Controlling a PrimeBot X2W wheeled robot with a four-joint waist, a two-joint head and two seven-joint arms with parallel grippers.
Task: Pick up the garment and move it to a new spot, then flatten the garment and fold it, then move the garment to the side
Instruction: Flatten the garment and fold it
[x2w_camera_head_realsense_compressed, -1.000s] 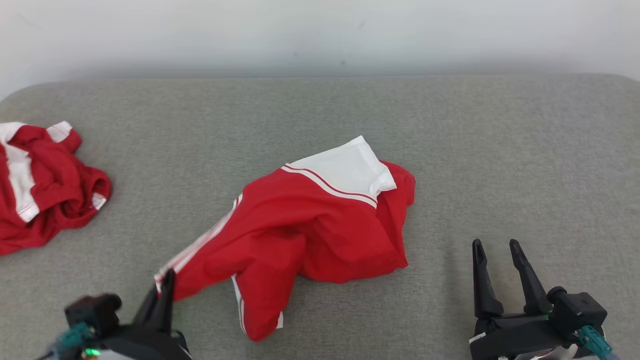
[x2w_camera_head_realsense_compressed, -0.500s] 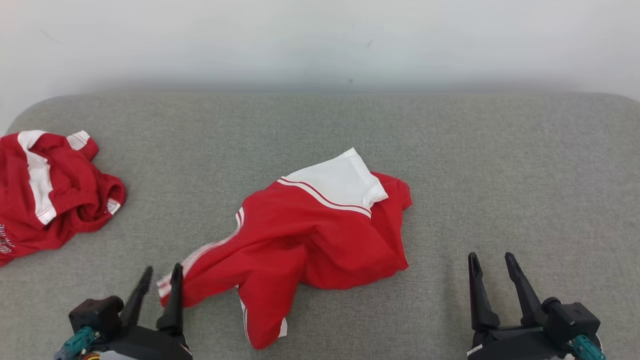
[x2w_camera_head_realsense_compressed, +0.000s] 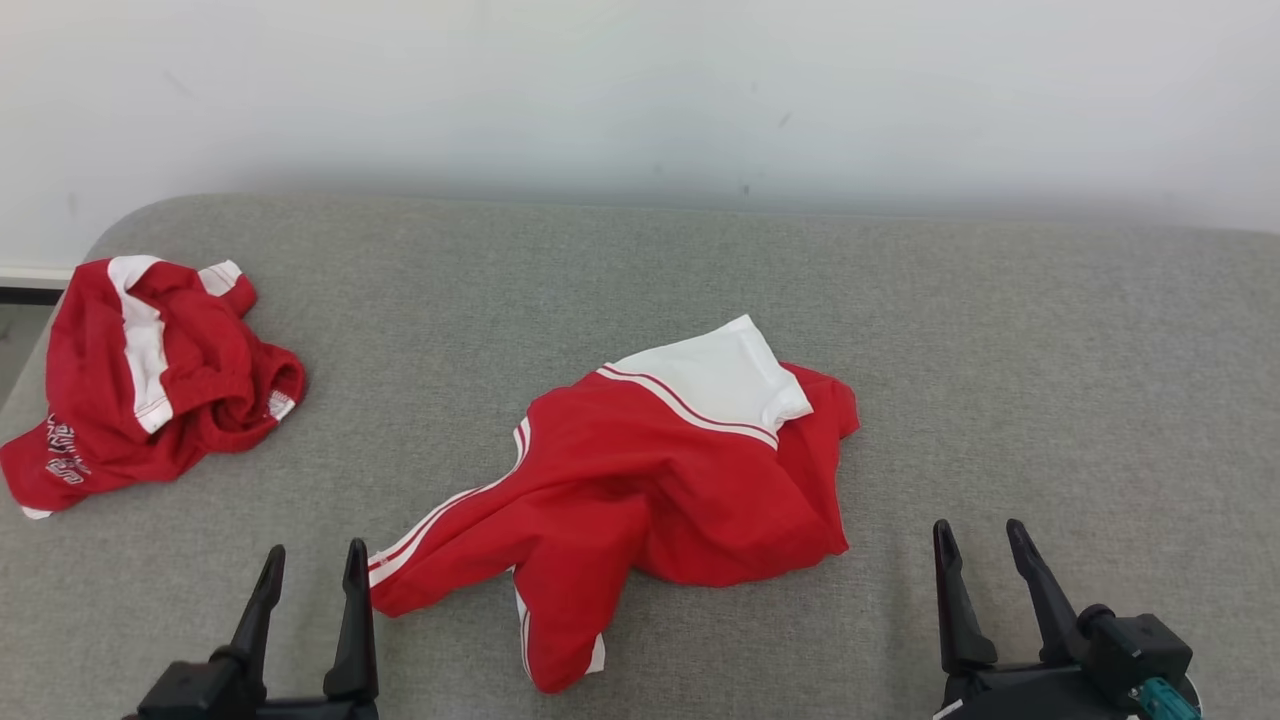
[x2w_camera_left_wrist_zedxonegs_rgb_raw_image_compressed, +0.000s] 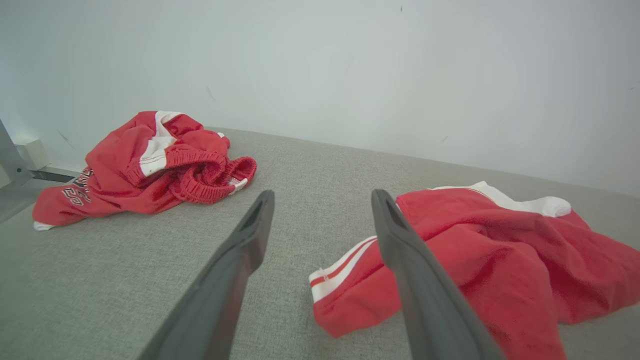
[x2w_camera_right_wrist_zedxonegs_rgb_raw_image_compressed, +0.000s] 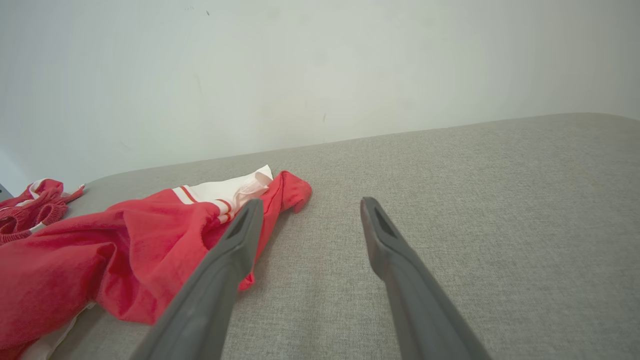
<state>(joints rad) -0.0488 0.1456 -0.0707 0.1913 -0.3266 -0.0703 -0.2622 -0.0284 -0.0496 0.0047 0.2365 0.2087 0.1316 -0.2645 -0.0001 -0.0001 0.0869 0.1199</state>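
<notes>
**Tools.** The left tool (x2w_camera_head_realsense_compressed: 315, 548) has its jaws spread wide with nothing between them. It stands low over the near left of the grey fabric-covered surface (x2w_camera_head_realsense_compressed: 1000, 340). The right tool (x2w_camera_head_realsense_compressed: 977, 527) is likewise wide apart and empty, at the near right. Neither touches cloth.

**Task item.** The red-and-white cloth garment (x2w_camera_head_realsense_compressed: 650, 480) lies mid-surface between the two tools, free of both. It is crumpled, not flat. A white panel edged with red and white stripes lies on the far side, and the red body is bunched in folds beneath it. One striped limb runs out to the near left, its hem just beside the left tool's inner finger. A second limb points toward the near edge.

**Assessment.** The central position puts the garment within reach of both arms, which suits flattening. That step appears not yet done. The tools' flanking stance looks suited to taking hold of its two ends.

**Other.** A second red-and-white garment (x2w_camera_head_realsense_compressed: 150, 380) is heaped at the far left, well apart.
</notes>
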